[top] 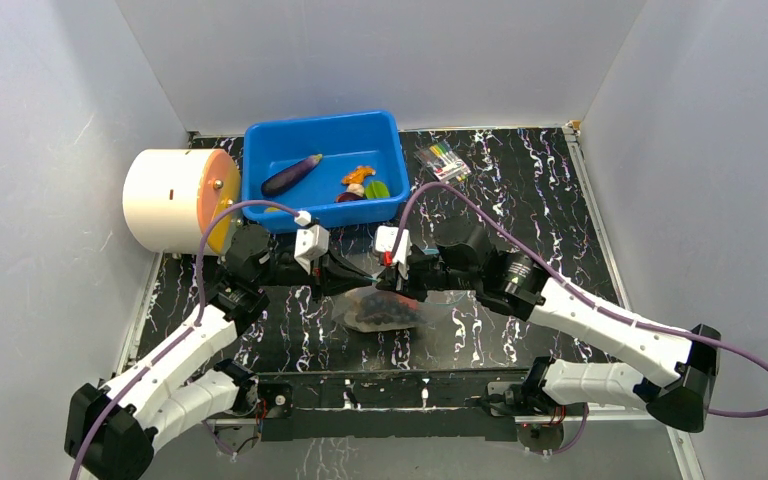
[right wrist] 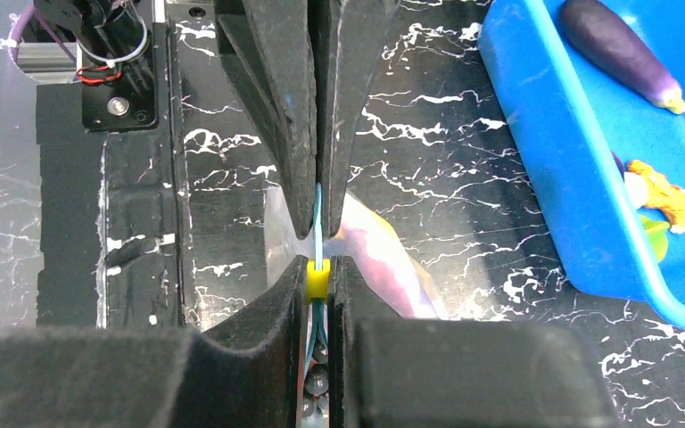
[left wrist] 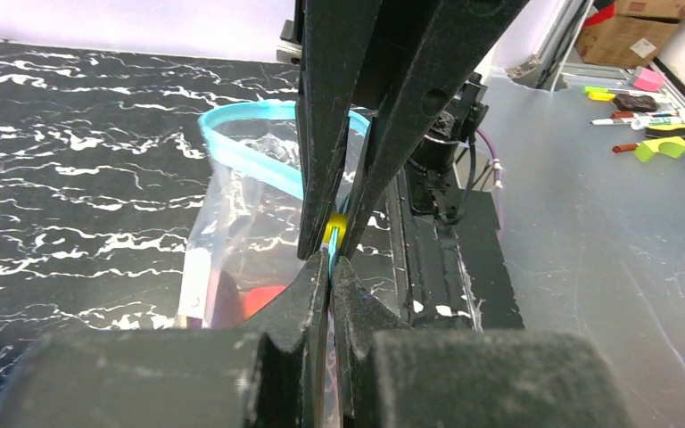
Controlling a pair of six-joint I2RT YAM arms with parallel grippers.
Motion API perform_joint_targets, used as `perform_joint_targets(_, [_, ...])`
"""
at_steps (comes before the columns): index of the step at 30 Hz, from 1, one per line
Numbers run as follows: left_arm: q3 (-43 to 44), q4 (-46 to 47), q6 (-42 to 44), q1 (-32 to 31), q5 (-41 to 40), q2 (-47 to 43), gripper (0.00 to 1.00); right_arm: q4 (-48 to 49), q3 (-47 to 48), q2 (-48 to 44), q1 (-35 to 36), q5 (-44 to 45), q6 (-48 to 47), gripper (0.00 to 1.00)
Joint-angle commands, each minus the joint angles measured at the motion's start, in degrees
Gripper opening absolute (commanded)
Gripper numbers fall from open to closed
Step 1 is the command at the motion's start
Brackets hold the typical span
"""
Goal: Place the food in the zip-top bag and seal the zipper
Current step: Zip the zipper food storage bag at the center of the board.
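Left gripper clamps the zipper; right gripper clenches its yellow slider. Slider should travel toward 3 o'clock, strip kept taut.

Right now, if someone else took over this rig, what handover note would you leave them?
Grip: the left end effector is shut on the zipper. The right end effector is shut on the yellow slider just beside it.
Bag: the zip-top bag lies between the arms, its mouth gaping open past the pinch.
Done: grapes and a red piece are inside.
The eggplant, orange piece and green slice lie in the blue bin. Leave them there. Left: seal the bag.
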Motion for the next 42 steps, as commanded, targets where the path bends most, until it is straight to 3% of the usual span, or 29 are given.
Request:
perform_joint_targets(1, [0.08, 0.77, 1.97, 0.42, -4.93, -3.09, 0.00, -1.50, -0.71, -3.61, -0.40, 4.43, -1.18, 0.00])
perform_joint_targets(12, [-1.83, 6.83, -2.09, 0.91, -6.22, -3.21, 0.00, -5.88, -1.04, -6.46, -1.08, 9.03, -2.44, 0.00])
perform_joint_targets(18, [-0.53, 6.04, -2.41, 0.98, -2.20, -0.65, 0.00, -3.62, -0.91, -6.10, -1.08, 5.45, -1.89, 0.00])
perform_joint_targets(19, [0.15, 4.89, -1.48, 0.91, -0.49, 0.33, 0.07, -2.72, -0.86, -5.75, -1.06, 4.32, -1.66, 0.00])
perform_joint_targets(22, [2.37, 0.71, 1.18, 0.94, 3.62, 3.30, 0.45, -0.17, -0.33, -4.44, -1.07, 1.77, -1.23, 0.00])
perform_joint_targets(25, [4.12, -1.30, 2.97, 0.83, 5.59, 5.06, 0.53, 0.78, 1.03, -2.63, -1.09, 0.04, -1.19, 0.00])
perform_joint_targets(29, [5.59, -0.75, 3.36, 0.83, 5.88, 6.32, 0.54, 1.48, 2.41, -0.91, -1.06, -1.36, -1.15, 0.00])
perform_joint_targets(35, [6.23, 0.64, 2.75, 0.69, 8.17, 8.06, 0.38, 2.49, 2.87, 0.02, -1.08, -2.20, -0.73, 0.00])
perform_joint_targets(42, [6.43, -4.07, 5.83, 0.56, 8.78, 7.78, 0.37, 3.39, 2.35, -0.73, -1.08, -2.66, -0.27, 0.00])
